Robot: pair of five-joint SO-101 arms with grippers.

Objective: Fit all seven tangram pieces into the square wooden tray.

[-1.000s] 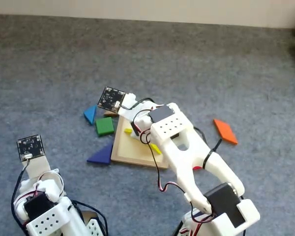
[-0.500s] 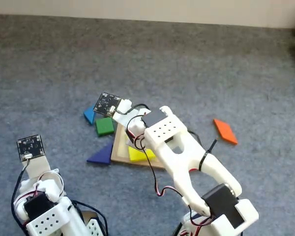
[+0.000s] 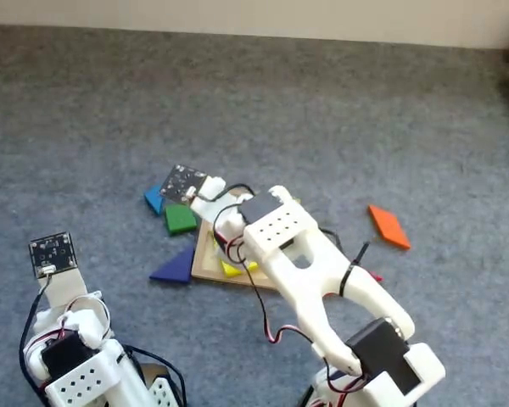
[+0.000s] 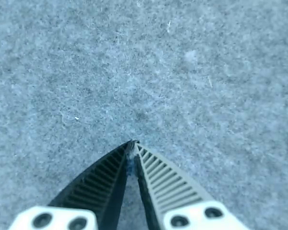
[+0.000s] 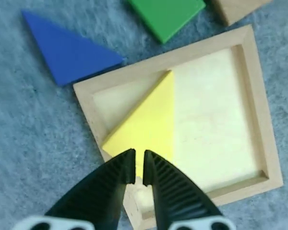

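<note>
Square wooden tray [image 5: 258, 96], 1 yellow triangle [image 5: 149, 124] inside at the right fingers' [image 5: 110, 187] tips, nearly pressed together, left fingers [image 4: 105, 177] closed, pinching nothing

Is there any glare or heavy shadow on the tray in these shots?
Right wrist view: no glare, the tray floor is evenly lit, with only a thin shadow along its inner walls. High view: no glare either, but the right arm covers much of the tray.
</note>
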